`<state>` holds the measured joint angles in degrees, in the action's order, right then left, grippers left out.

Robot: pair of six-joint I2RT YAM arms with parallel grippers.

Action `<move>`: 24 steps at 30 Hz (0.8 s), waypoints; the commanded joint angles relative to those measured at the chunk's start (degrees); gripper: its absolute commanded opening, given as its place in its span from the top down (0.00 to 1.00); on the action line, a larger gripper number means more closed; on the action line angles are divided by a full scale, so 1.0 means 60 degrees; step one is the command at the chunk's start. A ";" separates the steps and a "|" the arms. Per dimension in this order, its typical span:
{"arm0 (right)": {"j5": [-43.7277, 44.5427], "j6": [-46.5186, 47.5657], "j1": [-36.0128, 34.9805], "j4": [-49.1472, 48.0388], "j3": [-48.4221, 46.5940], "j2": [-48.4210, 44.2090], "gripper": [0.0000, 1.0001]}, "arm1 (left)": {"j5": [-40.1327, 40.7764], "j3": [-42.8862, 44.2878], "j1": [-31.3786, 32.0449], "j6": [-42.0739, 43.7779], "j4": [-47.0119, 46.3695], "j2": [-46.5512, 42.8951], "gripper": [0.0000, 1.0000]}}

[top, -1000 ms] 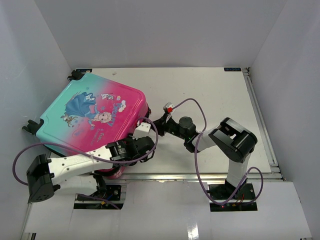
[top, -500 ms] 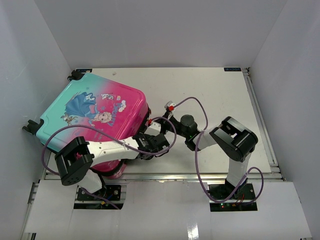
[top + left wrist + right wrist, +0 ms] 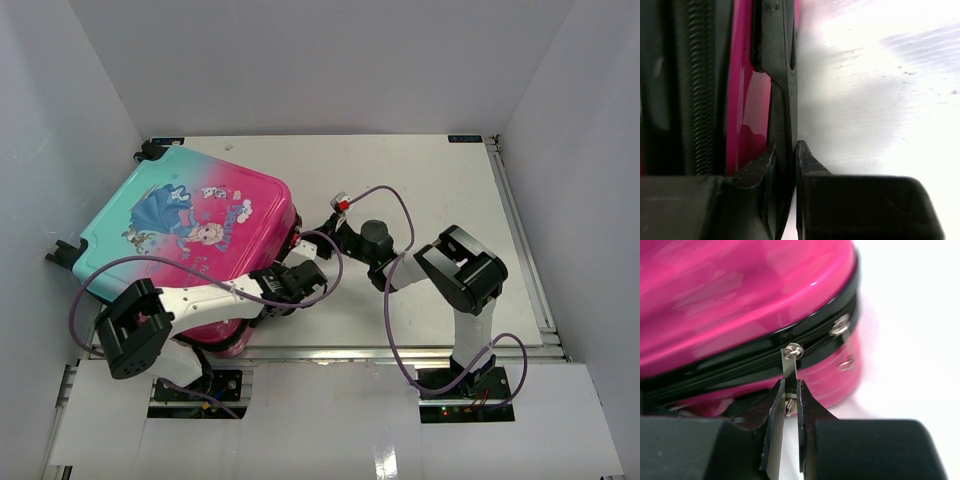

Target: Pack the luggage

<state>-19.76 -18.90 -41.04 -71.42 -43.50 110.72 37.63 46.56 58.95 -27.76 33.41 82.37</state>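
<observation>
The pink-to-teal hard-shell luggage (image 3: pixel 190 225) lies closed on the white table's (image 3: pixel 430 180) left side. Your right gripper (image 3: pixel 790 385) clamps the silver metal zipper pull (image 3: pixel 790 365). The left gripper (image 3: pixel 785 147) pinches a thin black trim strip (image 3: pixel 782 75). Draw the pull straight along the zip track (image 3: pixel 740 367), bracing the shell.

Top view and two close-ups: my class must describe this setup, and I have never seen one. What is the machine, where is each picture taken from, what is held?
The machine is two robot arms, a left arm and a right arm, bolted at the near edge of the table. The wide picture looks down from above; each close-up comes from a camera on one wrist. A closed pink-and-teal suitcase lies on the table. The right gripper pinches a metal zipper pull on it. The left gripper pinches a thin black strip beside its pink shell.
</observation>
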 commanded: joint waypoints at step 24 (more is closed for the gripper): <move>-0.0917 -0.1767 0.2710 0.0690 -0.2748 0.1453 0.34 | -0.3316 0.1505 -0.1681 0.3063 -0.4975 0.0668 1.00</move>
<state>-32.32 -29.36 -30.53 -67.04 -62.14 124.14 26.76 42.42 51.28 -16.99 19.78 78.63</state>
